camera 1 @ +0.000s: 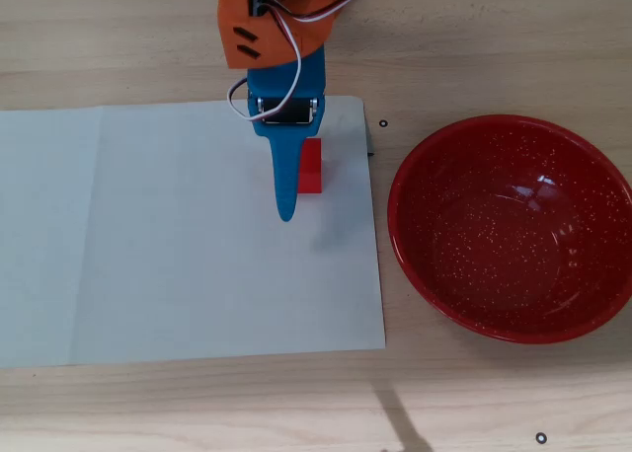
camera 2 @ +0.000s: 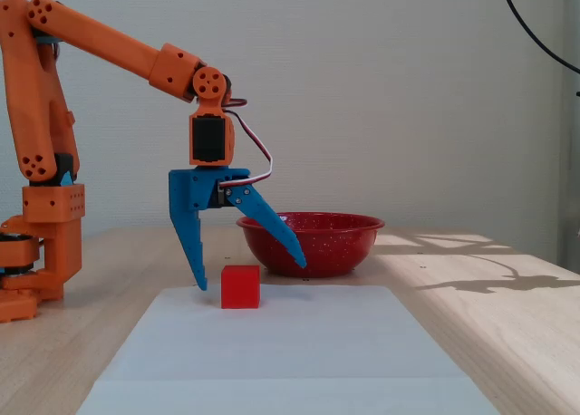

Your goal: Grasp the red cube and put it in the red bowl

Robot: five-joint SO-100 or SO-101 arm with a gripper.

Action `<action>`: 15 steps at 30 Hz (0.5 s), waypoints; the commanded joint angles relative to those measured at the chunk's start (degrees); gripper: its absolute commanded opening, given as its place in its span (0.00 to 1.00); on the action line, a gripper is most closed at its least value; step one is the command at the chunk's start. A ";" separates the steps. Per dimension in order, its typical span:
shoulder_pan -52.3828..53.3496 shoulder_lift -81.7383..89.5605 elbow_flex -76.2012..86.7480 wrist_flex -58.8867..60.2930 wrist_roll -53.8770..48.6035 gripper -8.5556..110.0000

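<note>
The gripper (camera 2: 252,277) hangs over the cube (camera 2: 240,286) with its jaws spread wide, one tip low beside the cube's left face in the fixed view, the other raised on the bowl (camera 2: 311,243) side. That straddle looks meant to bracket the cube before closing. The cube rests on the paper (camera 1: 178,235) near its bowl-side edge, not yet held; in the overhead view the gripper (camera 1: 287,181) covers about half of the cube (camera 1: 311,168). The bowl (camera 1: 511,229) sits empty on the table (camera 1: 494,37), just beside the paper, so the carry would be short.
</note>
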 commanded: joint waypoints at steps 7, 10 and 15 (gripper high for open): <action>2.72 -1.14 -6.24 -3.34 -1.05 0.50; 3.25 -2.20 -6.50 -4.04 -1.23 0.50; 4.04 -3.34 -6.68 -4.83 -1.49 0.49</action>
